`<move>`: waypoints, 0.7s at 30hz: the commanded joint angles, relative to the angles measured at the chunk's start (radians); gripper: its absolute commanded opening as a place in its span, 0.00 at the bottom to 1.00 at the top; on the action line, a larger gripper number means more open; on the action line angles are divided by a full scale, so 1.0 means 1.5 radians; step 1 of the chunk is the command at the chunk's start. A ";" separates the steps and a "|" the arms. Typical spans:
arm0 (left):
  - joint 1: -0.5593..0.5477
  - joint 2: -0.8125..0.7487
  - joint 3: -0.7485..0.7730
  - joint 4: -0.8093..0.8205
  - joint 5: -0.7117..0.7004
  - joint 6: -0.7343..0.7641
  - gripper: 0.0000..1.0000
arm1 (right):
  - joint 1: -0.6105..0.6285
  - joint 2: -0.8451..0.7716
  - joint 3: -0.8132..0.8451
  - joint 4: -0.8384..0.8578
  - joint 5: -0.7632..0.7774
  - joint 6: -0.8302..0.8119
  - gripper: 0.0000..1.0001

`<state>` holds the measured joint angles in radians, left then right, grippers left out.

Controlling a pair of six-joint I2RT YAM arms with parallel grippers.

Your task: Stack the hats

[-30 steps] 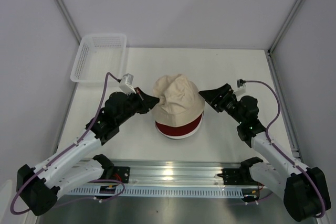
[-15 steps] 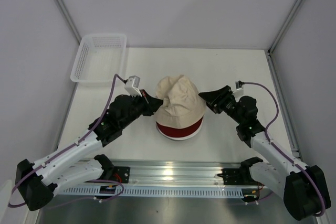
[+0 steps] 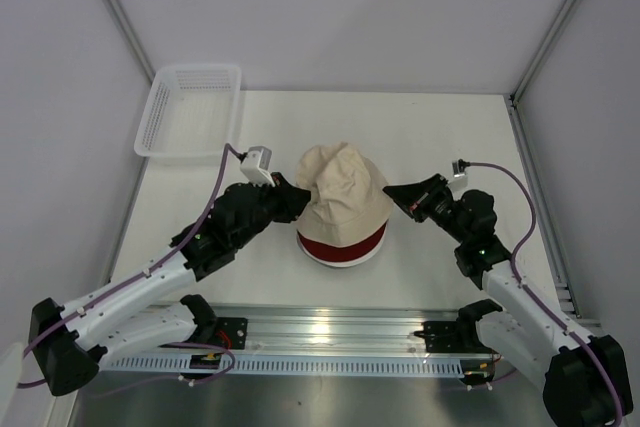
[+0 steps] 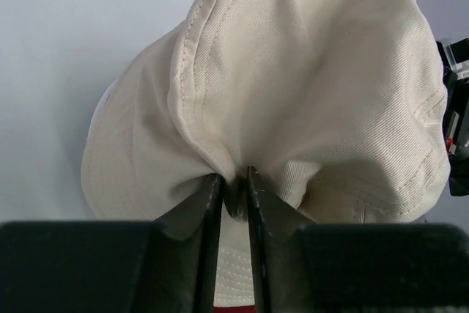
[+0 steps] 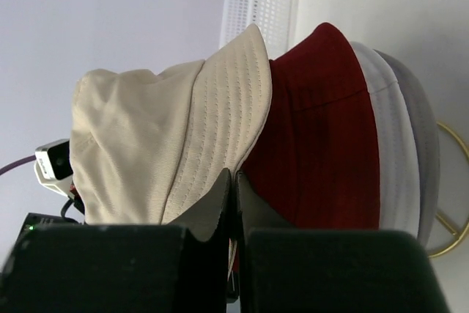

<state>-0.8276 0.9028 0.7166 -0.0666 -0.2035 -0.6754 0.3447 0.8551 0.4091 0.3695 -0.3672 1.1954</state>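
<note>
Beige hat (image 3: 338,187) sits crumpled atop the dark red hat (image 3: 340,244) mid bench (image 3: 440,137), left fingers (image 4: 209,214) pinching a crown fold, right fingers (image 5: 211,214) pressed together at its brim: seemingly the last step, needing an even downward tug, then release.

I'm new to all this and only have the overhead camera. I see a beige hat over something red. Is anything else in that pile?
Observer: Yes. From the right wrist camera, below the beige hat and the dark red hat come a white hat and, lowest, a grey hat.
Operator: And that left claw, is it gripping anything?
Observer: The left wrist camera shows the left gripper pinching a fold of the beige hat.
</note>
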 commanded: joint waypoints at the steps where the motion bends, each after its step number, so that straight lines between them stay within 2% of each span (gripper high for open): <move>1: -0.010 -0.013 0.027 -0.033 -0.044 0.009 0.24 | -0.002 0.003 0.001 0.004 -0.002 -0.023 0.00; 2: -0.010 -0.022 0.026 -0.038 -0.061 0.005 0.27 | -0.002 0.007 -0.003 0.021 -0.006 -0.030 0.00; 3: -0.010 -0.041 0.019 -0.045 -0.094 -0.005 0.38 | 0.000 0.011 -0.012 0.029 -0.006 -0.038 0.00; 5: -0.010 -0.065 0.012 -0.063 -0.135 -0.020 0.54 | 0.003 0.012 -0.023 0.035 0.007 -0.071 0.00; 7: -0.009 -0.101 -0.007 -0.102 -0.225 -0.076 0.79 | 0.004 0.010 -0.045 0.037 0.020 -0.095 0.00; 9: -0.005 -0.129 -0.023 -0.131 -0.292 -0.146 0.79 | 0.006 0.006 -0.060 0.037 0.039 -0.136 0.00; 12: 0.018 -0.145 -0.044 -0.168 -0.295 -0.222 0.79 | 0.009 -0.009 -0.086 0.039 0.066 -0.175 0.00; 15: 0.066 -0.138 -0.070 -0.162 -0.230 -0.271 0.77 | 0.022 -0.022 -0.108 0.065 0.087 -0.204 0.00; 18: 0.100 -0.124 -0.104 -0.096 -0.151 -0.295 0.72 | 0.033 -0.028 -0.113 0.082 0.095 -0.220 0.00; 20: 0.113 -0.111 -0.142 0.002 -0.087 -0.314 0.67 | 0.042 -0.031 -0.111 0.087 0.107 -0.238 0.00; 21: 0.113 -0.111 -0.142 0.002 -0.086 -0.314 0.67 | 0.044 -0.031 -0.111 0.087 0.107 -0.239 0.00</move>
<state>-0.6727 0.7300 0.5323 -0.2153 -0.4446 -1.0740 0.3950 0.8192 0.2470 0.4587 -0.2516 0.9096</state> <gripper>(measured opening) 0.677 0.011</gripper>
